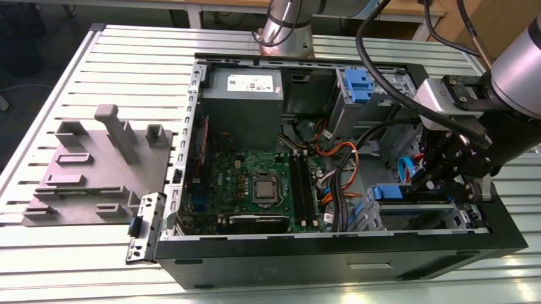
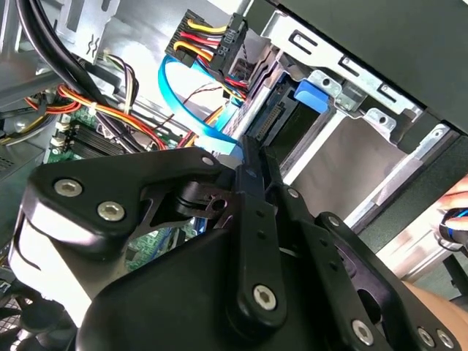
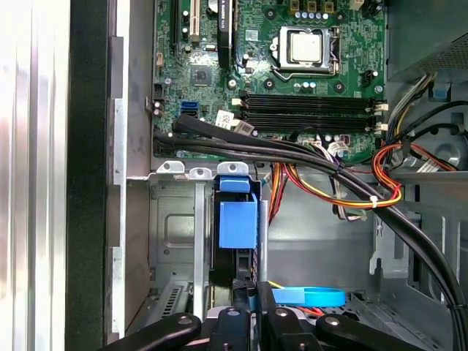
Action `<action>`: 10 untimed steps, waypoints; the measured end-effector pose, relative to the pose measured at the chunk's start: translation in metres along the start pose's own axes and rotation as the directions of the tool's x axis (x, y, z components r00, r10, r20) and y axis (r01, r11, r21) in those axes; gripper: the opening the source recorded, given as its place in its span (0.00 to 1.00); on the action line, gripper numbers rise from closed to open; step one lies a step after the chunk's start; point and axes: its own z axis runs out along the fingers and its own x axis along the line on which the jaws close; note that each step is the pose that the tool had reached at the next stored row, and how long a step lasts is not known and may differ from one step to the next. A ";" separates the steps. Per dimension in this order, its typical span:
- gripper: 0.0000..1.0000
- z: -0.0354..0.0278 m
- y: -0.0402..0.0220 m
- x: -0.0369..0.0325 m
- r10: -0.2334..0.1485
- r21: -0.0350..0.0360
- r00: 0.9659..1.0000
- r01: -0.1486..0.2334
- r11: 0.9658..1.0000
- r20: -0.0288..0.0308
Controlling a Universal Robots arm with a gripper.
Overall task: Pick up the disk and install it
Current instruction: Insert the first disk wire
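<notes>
Black gripper jaws are nearly shut at the disk's edge, seating it upright in the grey drive cage of the computer case near the bench's front edge; judged rigid, moderately heavy, shock-sensitive.

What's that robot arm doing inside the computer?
The arm has its gripper down inside an open computer case, at the drive bay in the corner on the exterior view's right. The disk, with its blue rails, stands on edge in that metal bay, right at the gripper. The motherboard lies beside it.
</notes>
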 end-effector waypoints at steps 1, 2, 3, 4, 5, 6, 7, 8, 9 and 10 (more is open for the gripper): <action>0.16 0.0000 0.0000 0.0000 0.000 0.000 1.000 0.000 1.000 0.000; 0.16 0.0004 0.0000 -0.0001 0.000 0.000 1.000 0.000 1.000 0.001; 0.17 0.0007 0.0000 0.0000 0.000 0.000 1.000 0.000 1.000 0.001; 0.17 0.0007 0.0000 0.0000 0.000 0.000 1.000 0.000 1.000 0.001; 0.24 0.0003 0.0000 0.0000 0.000 0.000 1.000 0.000 1.000 0.001; 0.24 0.0001 0.0000 0.0000 0.000 0.000 1.000 0.000 1.000 0.000; 0.24 0.0001 0.0000 0.0000 0.000 0.000 1.000 0.000 1.000 0.000; 0.24 0.0001 0.0000 0.0000 0.000 0.000 1.000 0.000 1.000 0.000; 0.24 -0.0002 0.0000 0.0000 0.000 0.000 1.000 0.000 1.000 0.000; 0.24 -0.0012 0.0000 -0.0001 0.000 0.000 1.000 0.000 1.000 0.000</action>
